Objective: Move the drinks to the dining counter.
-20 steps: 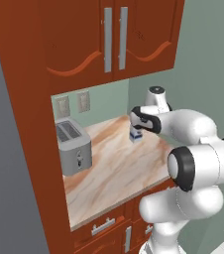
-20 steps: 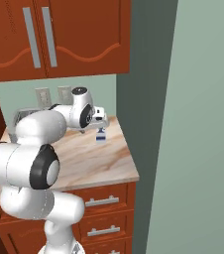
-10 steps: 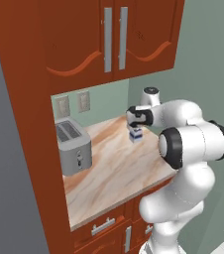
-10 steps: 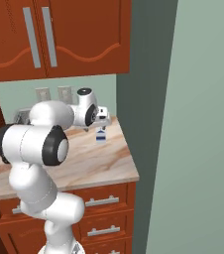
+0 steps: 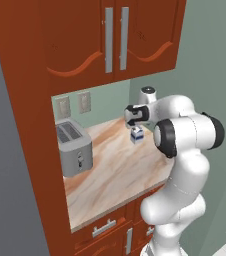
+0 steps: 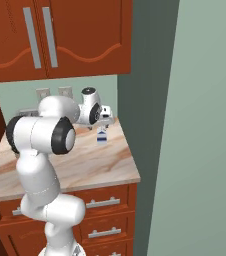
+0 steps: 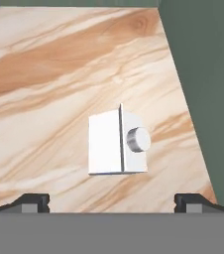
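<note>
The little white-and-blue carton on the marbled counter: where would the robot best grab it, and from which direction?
Probably from straight above, where the open gripper hovers. The small white-and-blue gable-top carton stands upright on the marbled counter, apart from the wall. Its flat side walls below the roof ridge suit the fingers best; the sloped top and round cap would likely slip.

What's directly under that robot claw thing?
Under the open gripper stands the white-and-blue carton, upright on the marbled counter, its round cap facing up at the hand camera. The carton hides the patch of counter beneath it.

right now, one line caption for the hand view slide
Open gripper hovers above the white carton standing on the marbled counter.
</note>
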